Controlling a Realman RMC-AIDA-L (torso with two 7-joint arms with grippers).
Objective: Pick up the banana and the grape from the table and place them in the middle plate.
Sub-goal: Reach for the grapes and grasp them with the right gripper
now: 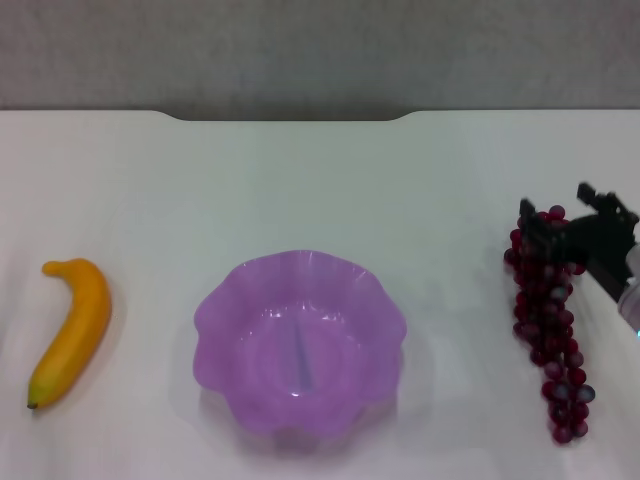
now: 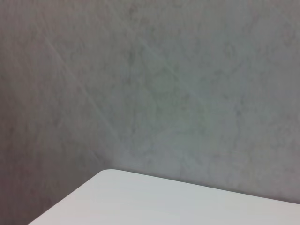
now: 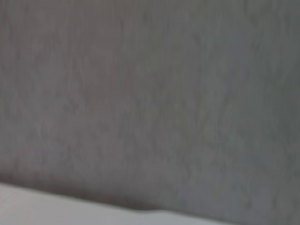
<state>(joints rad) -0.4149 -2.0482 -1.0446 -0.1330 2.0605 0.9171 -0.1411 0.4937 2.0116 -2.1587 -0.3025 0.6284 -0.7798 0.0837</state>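
Observation:
The banana (image 1: 75, 325) lies on the white table (image 1: 300, 180) at the left, its dark tip toward the near edge. The purple scalloped middle plate (image 1: 215, 310) stands in the centre with nothing in it. The grape (image 1: 548, 310) bunch lies at the right, running from far to near. My right gripper (image 1: 562, 212) comes in from the right edge and sits high above the bunch, its two black fingers apart with nothing between them. My left gripper is out of view.
The table's far edge has a notch (image 1: 290, 117) with a grey wall behind it. The left wrist view shows only a table corner (image 2: 164, 201) and wall. The right wrist view shows wall and a strip of table (image 3: 37, 206).

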